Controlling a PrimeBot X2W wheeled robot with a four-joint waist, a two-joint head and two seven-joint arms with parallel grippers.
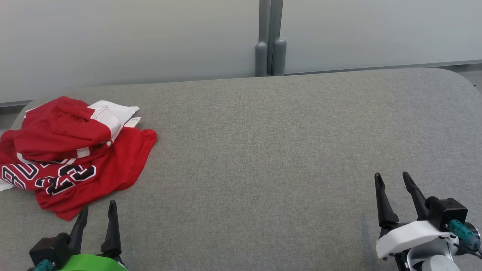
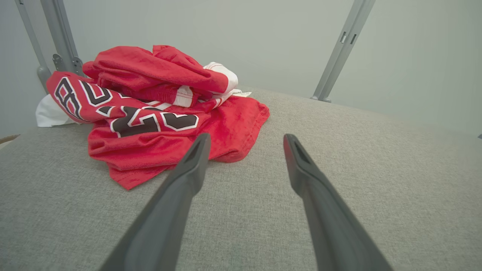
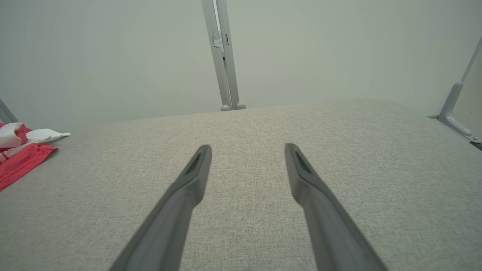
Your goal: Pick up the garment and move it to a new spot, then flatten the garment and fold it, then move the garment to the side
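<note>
The garment (image 1: 75, 150) is a red jersey with white trim and black-and-white lettering, lying crumpled in a heap at the far left of the grey fabric table (image 1: 263, 150). My left gripper (image 1: 97, 209) hovers just in front of the heap's near edge, open and empty. In the left wrist view the garment (image 2: 150, 116) lies ahead and to the left of the left gripper (image 2: 244, 141). My right gripper (image 1: 391, 178) stands open and empty at the lower right, far from the cloth. The right wrist view shows the right gripper (image 3: 246, 150) over bare fabric, with the garment (image 3: 20, 154) at the left edge.
A pale wall with a grey vertical post (image 1: 270, 37) runs behind the table. The table's rounded far right corner (image 1: 461, 77) drops off beside a strip of floor. A grey bracket (image 3: 457, 113) shows at the right in the right wrist view.
</note>
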